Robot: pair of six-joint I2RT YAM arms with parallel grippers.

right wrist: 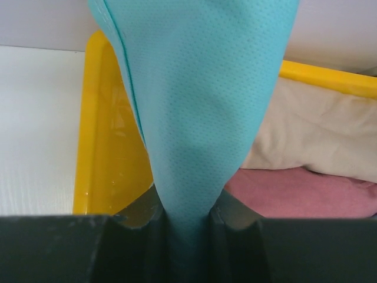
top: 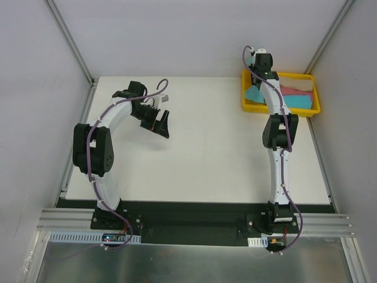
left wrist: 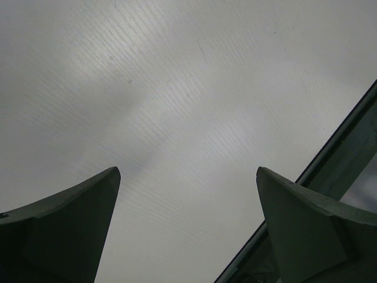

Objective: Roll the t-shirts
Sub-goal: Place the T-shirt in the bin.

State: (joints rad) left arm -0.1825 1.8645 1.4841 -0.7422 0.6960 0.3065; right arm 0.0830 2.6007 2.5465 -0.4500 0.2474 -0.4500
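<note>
My right gripper (right wrist: pixel 184 219) is shut on the teal t-shirt (right wrist: pixel 200 106), whose cloth hangs taut from the jaws over the yellow tray (right wrist: pixel 106 159). In the top view the right gripper (top: pixel 257 75) is over the tray's left part, with teal cloth (top: pixel 255 94) below it. A tan t-shirt (right wrist: pixel 318 135) and a pink t-shirt (right wrist: pixel 306 197) lie in the tray. A sky-blue one (top: pixel 300 102) lies at its front. My left gripper (top: pixel 160 122) is open and empty above the bare table (left wrist: pixel 177 106), far from the shirts.
The yellow tray (top: pixel 312 109) stands at the table's far right corner, near the right wall. Grey walls enclose the white table (top: pixel 206 159) on three sides. A dark table edge (left wrist: pixel 330 159) shows in the left wrist view.
</note>
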